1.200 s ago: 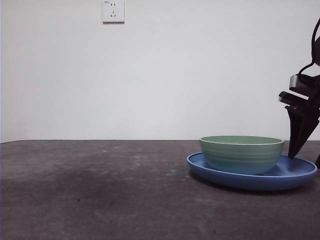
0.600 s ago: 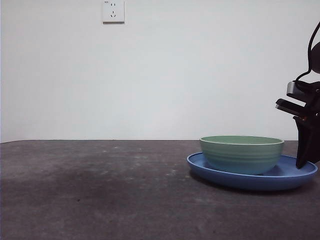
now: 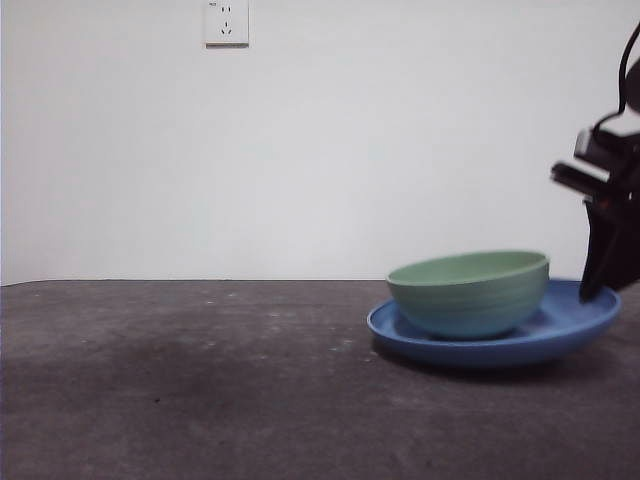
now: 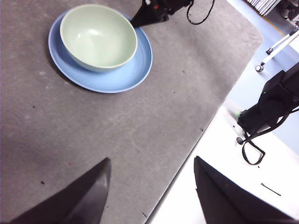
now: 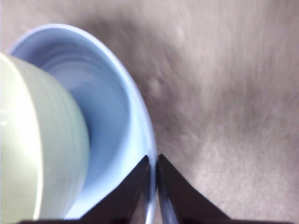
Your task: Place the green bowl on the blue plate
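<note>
The green bowl (image 3: 470, 295) sits inside the blue plate (image 3: 500, 348) at the table's right. Both tilt, with the plate's right side lifted off the table. My right gripper (image 3: 592, 292) pinches the plate's right rim; in the right wrist view its jaws (image 5: 153, 161) are shut on the thin blue rim (image 5: 142, 121), the bowl's wall (image 5: 32, 140) close beside them. From the left wrist view the bowl (image 4: 98, 37) and plate (image 4: 128, 74) lie far off, with the right gripper (image 4: 138, 21) at their edge. My left gripper (image 4: 152, 161) hangs open over the table's edge, holding nothing.
A wall socket (image 3: 226, 22) is high on the white wall. The dark table's edge (image 4: 187, 154) meets a white surface, where a black stand with cables (image 4: 273, 105) sits.
The right gripper has risen a little with the plate's rim in it. The plate's right side has come up, and the plate and bowl now tilt and sit slightly further left.
</note>
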